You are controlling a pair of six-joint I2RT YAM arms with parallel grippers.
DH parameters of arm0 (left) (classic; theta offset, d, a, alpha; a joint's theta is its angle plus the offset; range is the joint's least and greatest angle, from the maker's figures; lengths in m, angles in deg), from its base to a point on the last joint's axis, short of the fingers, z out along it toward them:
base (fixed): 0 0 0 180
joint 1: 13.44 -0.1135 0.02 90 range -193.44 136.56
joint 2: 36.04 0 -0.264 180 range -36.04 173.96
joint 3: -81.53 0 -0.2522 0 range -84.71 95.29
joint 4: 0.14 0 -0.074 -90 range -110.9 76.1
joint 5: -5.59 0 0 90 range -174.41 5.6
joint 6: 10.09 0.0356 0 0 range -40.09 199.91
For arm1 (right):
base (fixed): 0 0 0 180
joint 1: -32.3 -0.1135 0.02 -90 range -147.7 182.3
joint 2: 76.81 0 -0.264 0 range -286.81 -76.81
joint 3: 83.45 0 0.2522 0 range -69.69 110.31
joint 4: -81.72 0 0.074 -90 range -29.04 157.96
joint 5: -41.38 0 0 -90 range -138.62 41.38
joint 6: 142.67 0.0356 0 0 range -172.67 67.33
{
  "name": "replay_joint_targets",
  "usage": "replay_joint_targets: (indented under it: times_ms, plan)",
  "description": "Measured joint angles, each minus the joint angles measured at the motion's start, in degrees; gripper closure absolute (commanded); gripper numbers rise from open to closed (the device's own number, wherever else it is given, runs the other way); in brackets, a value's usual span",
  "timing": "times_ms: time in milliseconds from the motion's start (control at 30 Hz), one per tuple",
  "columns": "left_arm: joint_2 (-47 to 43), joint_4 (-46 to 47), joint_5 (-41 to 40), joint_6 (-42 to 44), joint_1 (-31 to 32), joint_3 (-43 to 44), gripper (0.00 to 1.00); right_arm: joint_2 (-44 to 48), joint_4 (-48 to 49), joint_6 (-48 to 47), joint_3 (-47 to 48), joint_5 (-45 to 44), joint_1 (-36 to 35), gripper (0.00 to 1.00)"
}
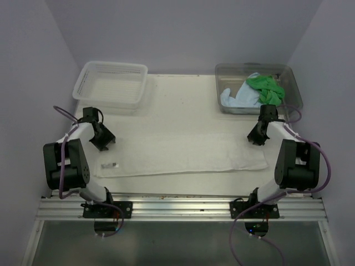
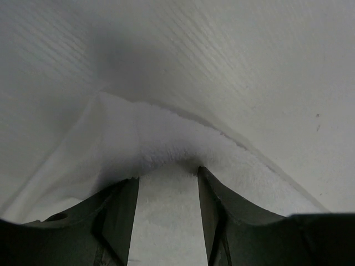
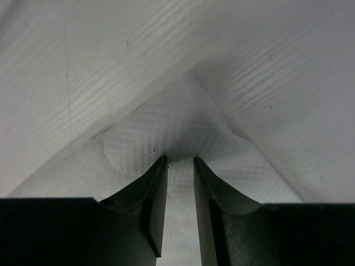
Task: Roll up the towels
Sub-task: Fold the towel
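Note:
The white towel (image 1: pixel 183 155) lies flat as a long strip across the table's near middle. My left gripper (image 1: pixel 103 139) is at its far left corner. In the left wrist view (image 2: pixel 168 173) the jaws stand on puckered white towel (image 2: pixel 161 138), with cloth filling the gap between them. My right gripper (image 1: pixel 256 137) is at the far right corner. In the right wrist view (image 3: pixel 180 160) it is pinched narrowly on bunched white towel (image 3: pixel 166 130). The green towel (image 1: pixel 266 88) and the light blue towel (image 1: pixel 237 98) lie crumpled in the clear tub.
The clear plastic tub (image 1: pixel 295 88) stands at the back right, just beyond my right gripper. A white lattice basket (image 1: pixel 111 83) stands at the back left. A small dark tag (image 1: pixel 111 165) lies on the towel's near left end.

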Motion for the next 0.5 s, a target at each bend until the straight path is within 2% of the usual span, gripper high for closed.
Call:
replay_joint_targets:
  times_ms: [100, 267, 500]
  plan:
    - [3.5, -0.1, -0.7, 0.0, 0.0, 1.9, 0.50, -1.2, 0.8, 0.3, 0.0, -1.1, 0.0, 0.71]
    - [3.1, -0.2, -1.9, 0.0, 0.0, 5.5, 0.49, -0.6, 0.8, 0.2, -0.2, -1.7, 0.0, 0.71]
    - [-7.2, -0.8, -3.9, 0.1, -0.1, 5.9, 0.50, 9.2, 0.2, 0.2, -0.5, -2.9, 0.0, 0.71]
